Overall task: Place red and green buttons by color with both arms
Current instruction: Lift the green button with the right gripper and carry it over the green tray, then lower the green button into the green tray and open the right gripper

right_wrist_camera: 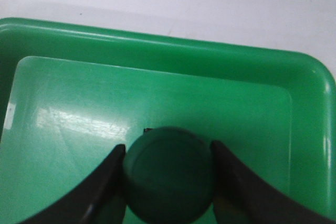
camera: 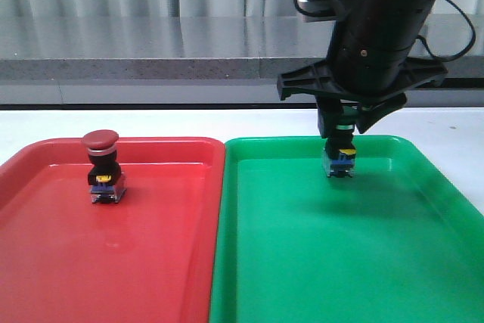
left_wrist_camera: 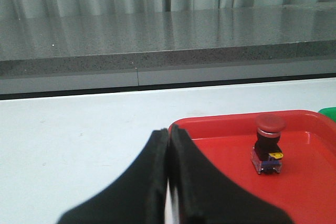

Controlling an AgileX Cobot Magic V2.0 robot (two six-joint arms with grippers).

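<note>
Right wrist view: right gripper (right_wrist_camera: 168, 182) clamps green button (right_wrist_camera: 169, 178) inside green tray (right_wrist_camera: 157, 51).

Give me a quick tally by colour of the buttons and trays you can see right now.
Red buttons: 1, the red button standing in the red tray.
Green buttons: 1, the green button in the right gripper over the green tray.
Red trays: 1.
Green trays: 1.
Total: 4 things, 2 red and 2 green.

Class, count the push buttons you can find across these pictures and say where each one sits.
2. The red button stands alone in the red tray. The green button is in the green tray, held between the right gripper's jaws.
</note>
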